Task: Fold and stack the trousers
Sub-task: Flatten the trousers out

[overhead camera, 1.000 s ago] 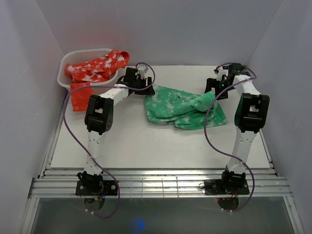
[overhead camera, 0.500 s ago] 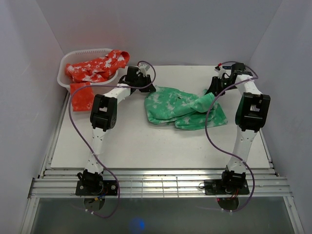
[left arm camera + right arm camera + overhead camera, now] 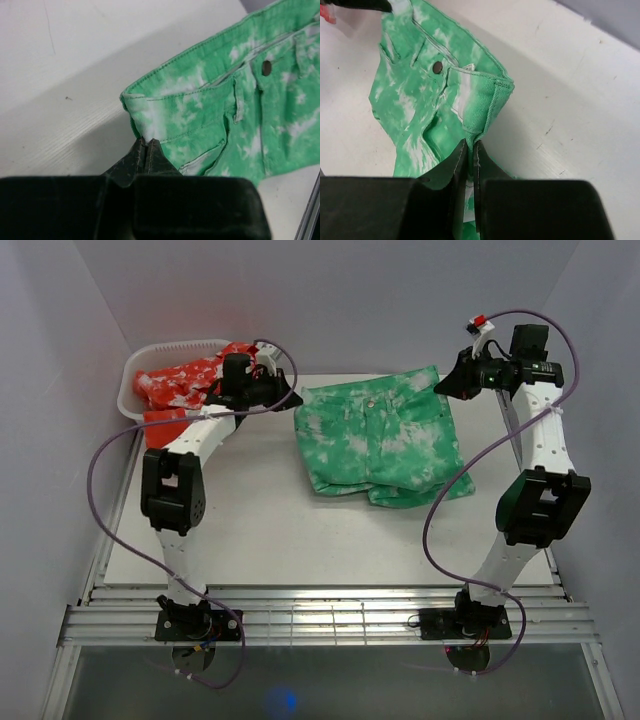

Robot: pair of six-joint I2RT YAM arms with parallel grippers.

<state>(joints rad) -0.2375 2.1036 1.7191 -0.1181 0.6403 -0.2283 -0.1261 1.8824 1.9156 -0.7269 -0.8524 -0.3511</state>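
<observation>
The green trousers point(image 3: 380, 435) with white blotches hang stretched by the waistband between both arms, lifted at the back of the table, with the legs bunched on the surface below. My left gripper point(image 3: 291, 397) is shut on the waistband's left corner point(image 3: 137, 107); its tips point(image 3: 148, 141) pinch the fabric. Over on the other side my right gripper point(image 3: 447, 383) is shut on the right corner point(image 3: 497, 90), cloth squeezed between its fingertips point(image 3: 470, 145). The waist button point(image 3: 437, 67) shows in the right wrist view and also in the left wrist view, button point(image 3: 267, 67).
A white basket point(image 3: 150, 358) at the back left holds red-and-white patterned cloth point(image 3: 195, 375); a red piece point(image 3: 160, 430) lies beside it on the table point(image 3: 300, 540). Walls close in on the left, right and back.
Both grippers closed on the trousers' waistband corners and lifted, pulling the crumpled heap into a flat stretched waistband. The left arm and the right arm rose.
</observation>
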